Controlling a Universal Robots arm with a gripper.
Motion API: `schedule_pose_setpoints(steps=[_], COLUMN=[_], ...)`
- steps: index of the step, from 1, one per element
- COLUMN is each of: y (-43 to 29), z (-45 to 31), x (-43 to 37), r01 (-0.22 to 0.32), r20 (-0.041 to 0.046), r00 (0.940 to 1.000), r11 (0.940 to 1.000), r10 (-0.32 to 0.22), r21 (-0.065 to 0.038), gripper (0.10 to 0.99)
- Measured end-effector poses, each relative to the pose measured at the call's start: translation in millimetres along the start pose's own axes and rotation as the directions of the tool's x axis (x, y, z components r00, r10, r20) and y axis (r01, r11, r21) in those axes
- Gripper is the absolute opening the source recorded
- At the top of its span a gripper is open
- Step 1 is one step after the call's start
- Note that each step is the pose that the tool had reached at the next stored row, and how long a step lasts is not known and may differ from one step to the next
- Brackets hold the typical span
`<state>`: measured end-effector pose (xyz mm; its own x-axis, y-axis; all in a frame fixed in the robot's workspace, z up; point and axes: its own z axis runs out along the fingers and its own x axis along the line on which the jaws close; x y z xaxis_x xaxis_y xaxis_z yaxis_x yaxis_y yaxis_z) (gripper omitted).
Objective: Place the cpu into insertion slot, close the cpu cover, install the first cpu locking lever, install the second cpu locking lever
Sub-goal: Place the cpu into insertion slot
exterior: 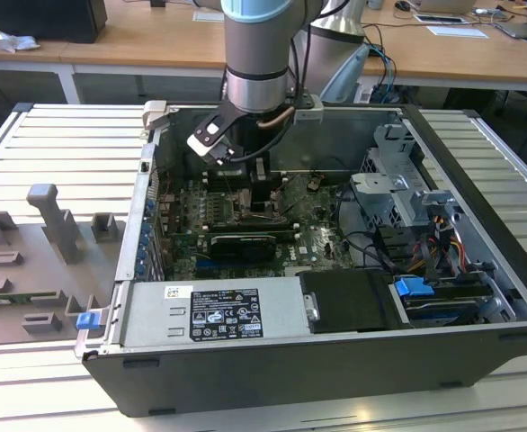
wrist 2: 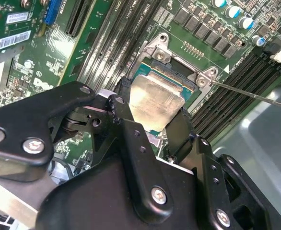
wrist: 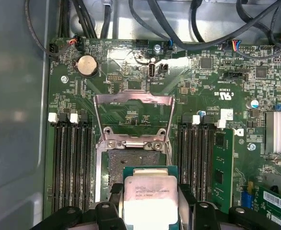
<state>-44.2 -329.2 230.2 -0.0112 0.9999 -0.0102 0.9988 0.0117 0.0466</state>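
In the exterior view the arm (exterior: 259, 63) reaches down into an open computer case (exterior: 111, 360) lying on the ribbed worktop (exterior: 57, 144). Its hand (exterior: 265, 200) hangs low over the green motherboard (exterior: 322, 238), toward the case's back wall.

In the second wrist view the hand (wrist 2: 152, 109) is clenched on the cpu (wrist 2: 155, 100). Black fingers (wrist 2: 119, 112) press on opposite edges, and the chip's silvery face is up and roughly level. The chip sits over the near part of the insertion slot (wrist 2: 173, 68), with the slot's far corners and rim still bare beyond it. A thin metal rod (wrist 2: 246, 92), likely one of the locking levers, sticks out free past the slot's corner.

In the first wrist view the cpu (wrist: 149, 184) hangs in the hand (wrist: 150, 207) at the near edge of the insertion slot (wrist: 117, 163), whose dark centre shows uncovered ahead of the chip. The cpu cover (wrist: 133, 99) is swung open and lies back beyond the slot's far edge, with the board visible through its cut-out.

The first step, placing the chip, looks to be in hand; cover and levers are not yet done. I cannot tell whether the chip touches the slot. Seating it calls for shifting toward the cover hinge until all four edges sit square within the rim, then a level, gentle descent, since a tilted drop could harm the contacts.
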Motion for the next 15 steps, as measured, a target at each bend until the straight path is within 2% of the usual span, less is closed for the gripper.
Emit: schedule_pose_setpoints(steps=[2,11,15], y=[-0.2,2.4,2.4], z=[1.9,15.3,16.4], x=[1.2,13.2,13.3], r01=[-0.022,-0.022,-0.022], r20=[0.0012,0.0011,0.0013], r00=[0.9998,0.9998,0.9998], r11=[0.9998,0.9998,0.9997], r10=[0.022,0.022,0.022], r21=[0.000,0.005,0.005], gripper=[0.541,0.541,0.541])
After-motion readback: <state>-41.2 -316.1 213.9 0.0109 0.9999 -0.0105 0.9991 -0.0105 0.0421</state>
